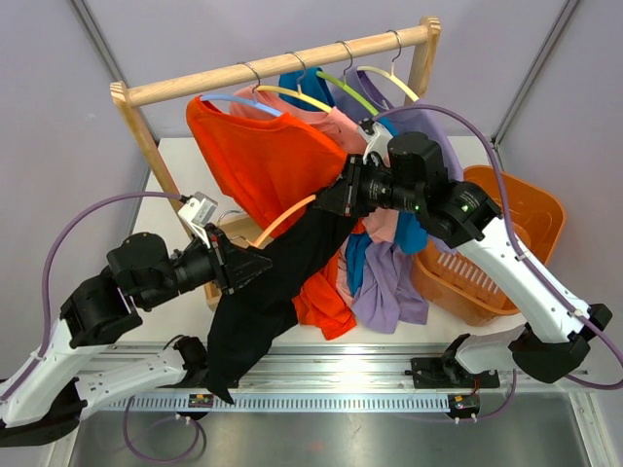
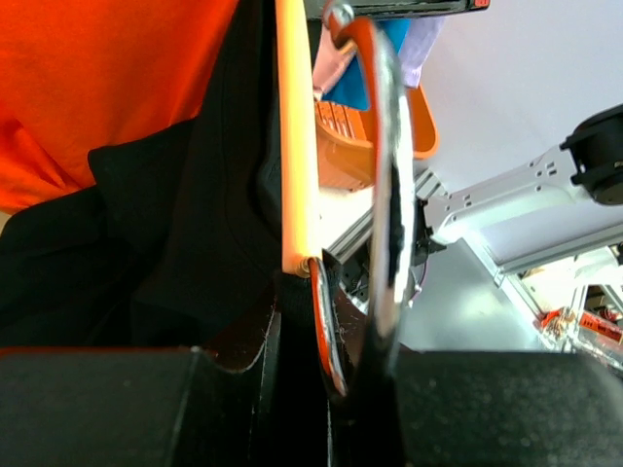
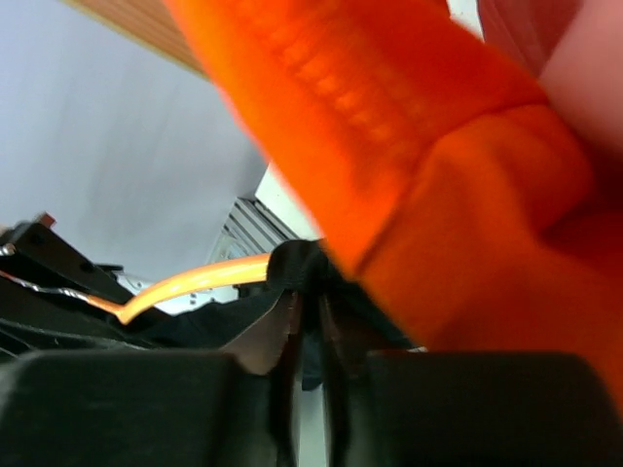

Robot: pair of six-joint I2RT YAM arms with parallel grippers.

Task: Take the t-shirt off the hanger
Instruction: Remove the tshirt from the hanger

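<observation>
Closest to the lens, our left claw [image 2: 326,331] is clamping the hanger [image 2: 295,146] beside its metal hook, so we are holding it steady at the left centre of the overhead frame. Our right claw [image 3: 310,311] is pinching a fold of the black t-shirt [image 1: 258,311], likely for pulling it free. That t-shirt is draping over the hanger between both claws, trailing toward the lower left past the bench [image 1: 170,175] edge.
</observation>
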